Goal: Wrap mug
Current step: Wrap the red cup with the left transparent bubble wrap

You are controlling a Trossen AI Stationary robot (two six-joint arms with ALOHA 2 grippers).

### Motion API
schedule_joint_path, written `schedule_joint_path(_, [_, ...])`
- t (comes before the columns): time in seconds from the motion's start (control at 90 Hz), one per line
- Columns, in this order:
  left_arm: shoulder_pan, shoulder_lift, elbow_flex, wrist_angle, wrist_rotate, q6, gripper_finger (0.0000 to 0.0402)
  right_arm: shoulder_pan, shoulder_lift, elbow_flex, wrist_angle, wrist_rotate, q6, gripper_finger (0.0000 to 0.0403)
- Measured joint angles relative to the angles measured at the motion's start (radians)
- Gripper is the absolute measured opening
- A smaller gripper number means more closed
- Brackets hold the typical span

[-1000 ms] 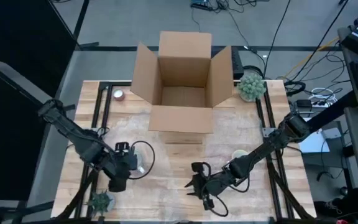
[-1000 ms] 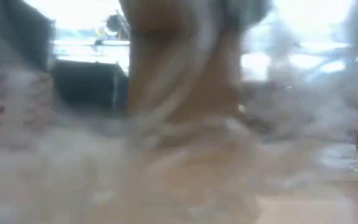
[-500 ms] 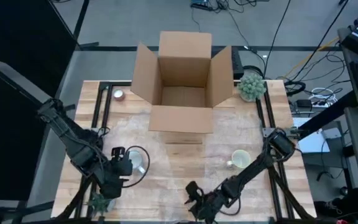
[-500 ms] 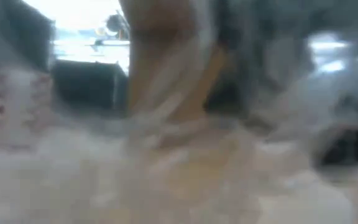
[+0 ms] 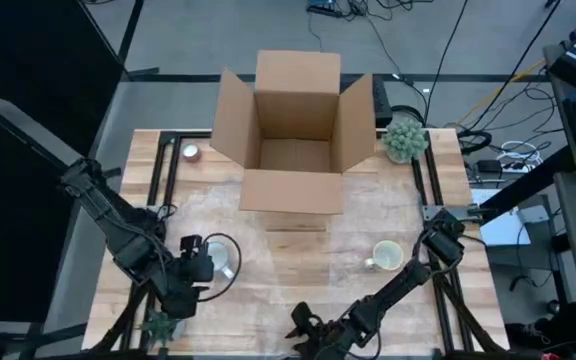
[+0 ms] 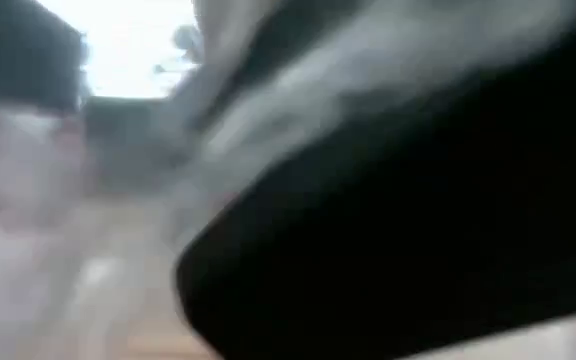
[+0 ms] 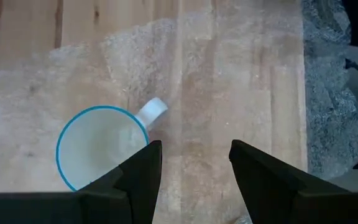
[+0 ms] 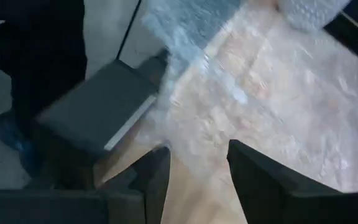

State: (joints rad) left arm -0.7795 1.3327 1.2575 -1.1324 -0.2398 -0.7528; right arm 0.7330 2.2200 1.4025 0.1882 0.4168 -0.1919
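Jaws of the left gripper [image 7: 191, 180] spread above the mug [image 7: 102, 147]; right gripper [image 8: 194, 174] jaws spread near bubble wrap [image 8: 253, 93], which could slip off the counter [image 5: 298, 260].

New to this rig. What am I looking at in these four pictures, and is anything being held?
Two dark robot arms work at a wooden table. The high view looks straight down on it; the low view sits at table height and is blocked by something dark and close. The other two pictures come from cameras on the arms' wrists.

On the table: an open cardboard box at the far side, a clear sheet of bubble wrap spread in front of it, a blue-rimmed mug on the left, a second mug on the right, and small green plants at the edges.

The left gripper is open above the blue-rimmed mug, holding nothing. The right gripper is open at the near table edge, over the wrap, also holding nothing.
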Motion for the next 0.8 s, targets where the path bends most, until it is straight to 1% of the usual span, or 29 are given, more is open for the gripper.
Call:
schedule_joint_path(0.067, [0.0, 0.0, 0.0, 0.0, -0.002, 0.0, 0.018, 0.001, 0.0, 0.0, 0.024, -0.003, -0.002, 0.0134])
schedule_joint_path(0.144, [0.0, 0.0, 0.0, 0.0, -0.006, 0.0, 0.018, 0.0, 0.0, 0.0, 0.013, 0.0, 0.01, 0.0111])
schedule_joint_path(0.211, [0.0, 0.0, 0.0, 0.0, -0.012, 0.0, 0.018, 0.0, 0.0, 0.0, 0.006, 0.013, 0.023, 0.0084])
schedule_joint_path(0.333, [0.0, 0.0, 0.0, 0.0, -0.028, 0.001, 0.018, -0.006, 0.0, 0.0, 0.031, 0.05, 0.023, 0.0021])
schedule_joint_path(0.378, [0.0, 0.0, 0.0, 0.0, -0.029, 0.001, 0.018, -0.007, -0.002, 0.0, 0.028, 0.05, 0.023, 0.0009])
schedule_joint_path(0.556, [0.0, 0.0, -0.001, 0.0, -0.03, 0.001, 0.018, -0.032, -0.059, -0.001, 0.022, 0.05, 0.07, 0.0002])
schedule_joint_path(0.8, [0.0, 0.0, -0.001, 0.0, -0.03, -0.002, 0.018, -0.113, -0.207, -0.001, 0.018, 0.06, 0.098, 0.0])
